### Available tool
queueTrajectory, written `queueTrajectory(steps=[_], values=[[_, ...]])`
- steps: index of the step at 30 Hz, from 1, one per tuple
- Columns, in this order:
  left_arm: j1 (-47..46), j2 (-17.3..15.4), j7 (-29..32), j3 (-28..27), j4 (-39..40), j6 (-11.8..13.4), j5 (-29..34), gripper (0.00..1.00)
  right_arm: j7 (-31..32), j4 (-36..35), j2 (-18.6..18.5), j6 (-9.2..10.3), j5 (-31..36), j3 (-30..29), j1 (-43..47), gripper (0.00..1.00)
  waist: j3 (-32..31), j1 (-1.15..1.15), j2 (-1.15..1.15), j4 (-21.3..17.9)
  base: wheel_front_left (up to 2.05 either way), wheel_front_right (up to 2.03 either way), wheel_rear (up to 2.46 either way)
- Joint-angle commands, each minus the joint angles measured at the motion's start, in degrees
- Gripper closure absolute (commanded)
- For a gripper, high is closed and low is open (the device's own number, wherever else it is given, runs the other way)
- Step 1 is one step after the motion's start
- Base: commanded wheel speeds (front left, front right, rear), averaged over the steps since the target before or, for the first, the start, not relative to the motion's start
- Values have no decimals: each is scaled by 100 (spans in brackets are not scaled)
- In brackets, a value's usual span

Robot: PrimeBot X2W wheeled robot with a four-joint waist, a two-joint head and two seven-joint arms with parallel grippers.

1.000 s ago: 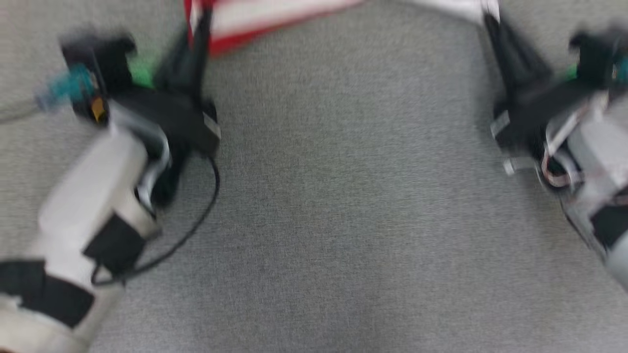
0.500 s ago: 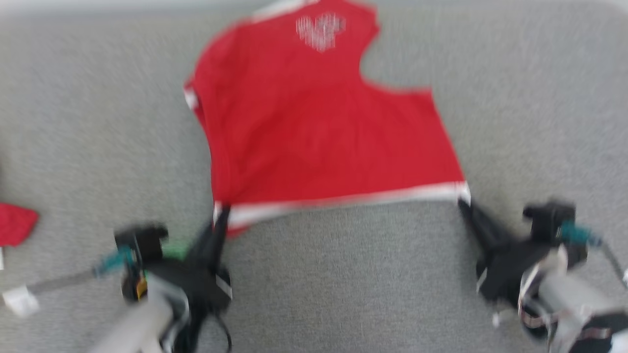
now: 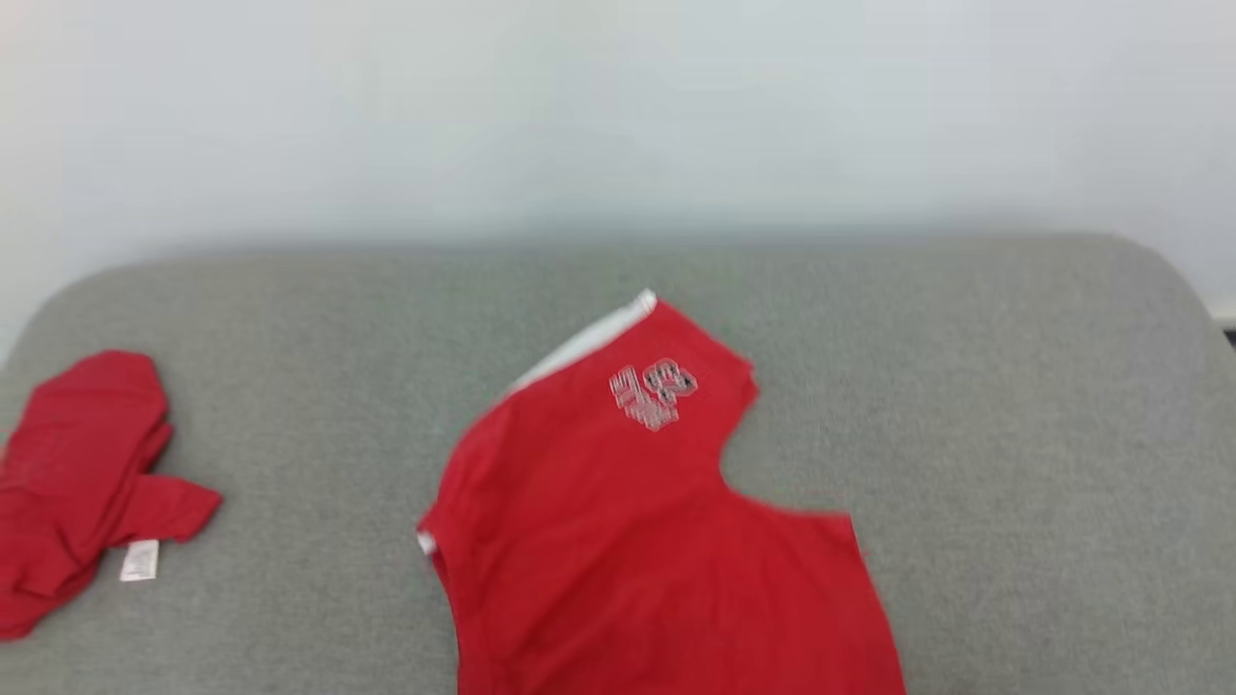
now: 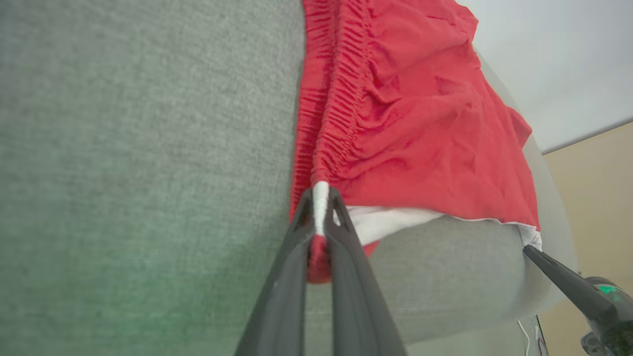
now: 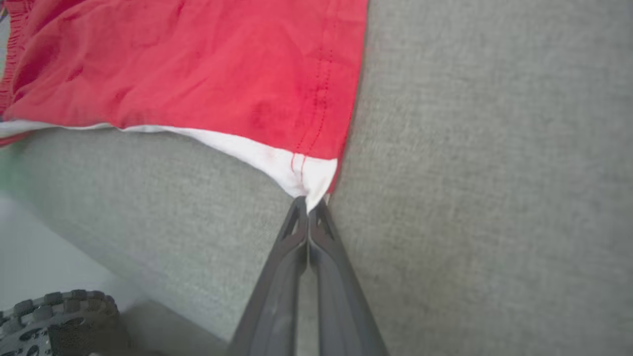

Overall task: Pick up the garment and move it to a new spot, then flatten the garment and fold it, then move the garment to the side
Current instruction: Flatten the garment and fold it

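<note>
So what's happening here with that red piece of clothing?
A two-armed robot is handling the red garment on a grey padded surface. Its left gripper is shut on one white-trimmed corner and its right gripper on the other, with the hem stretched between them. A crumpled red cloth lies off to the left.

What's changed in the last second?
Both grippers and the head camera moved: the camera tilted up, bringing the wall and a second red garment at left into view. The held garment itself slid along with the grippers. Unchanged: left gripper and right gripper both stay shut on its white hem corners.
</note>
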State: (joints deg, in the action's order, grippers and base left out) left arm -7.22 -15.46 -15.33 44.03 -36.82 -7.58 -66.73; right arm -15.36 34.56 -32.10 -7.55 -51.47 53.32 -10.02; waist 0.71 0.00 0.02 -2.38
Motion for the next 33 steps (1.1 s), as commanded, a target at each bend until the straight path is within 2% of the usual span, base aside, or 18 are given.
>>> queueTrajectory(steps=[1, 8, 13, 16, 20, 25, 33], values=[[263, 17, 30, -26, -53, 18, 72, 100, 45, 59, -2, 11, -114, 175, 253, 100, -553, 0, -2, 353, 0, 0, 0], [798, 53, 22, -363, 189, 16, 442, 100, 23, -113, -95, 11, -327, 544, 501, 100, -605, 0, -2, 508, 0, 0, 0], [776, -11, 12, -650, 1045, 14, 847, 100, 23, -569, -234, 10, -272, -233, 68, 100, -458, 0, -2, 626, 0, 0, 0], [555, -34, 11, -718, 1658, 15, 798, 100, 25, -831, -290, 10, -185, -685, -322, 100, -297, 0, -2, 727, 0, 0, 0], [229, 34, 11, -900, 2295, 14, 591, 100, 27, -936, -334, 10, -19, -751, -1074, 100, 28, 0, -2, 902, 0, 0, 0], [-258, 338, 12, -1283, 2655, 14, 389, 100, 171, -680, -267, 11, 35, -531, -2187, 100, 625, 0, -2, 1141, 0, 0, 0], [-831, 735, 12, -1461, 2376, 14, 277, 100, 146, 357, -29, 11, 76, -372, -3619, 100, 1385, 0, -2, 1464, 0, 0, 0]])
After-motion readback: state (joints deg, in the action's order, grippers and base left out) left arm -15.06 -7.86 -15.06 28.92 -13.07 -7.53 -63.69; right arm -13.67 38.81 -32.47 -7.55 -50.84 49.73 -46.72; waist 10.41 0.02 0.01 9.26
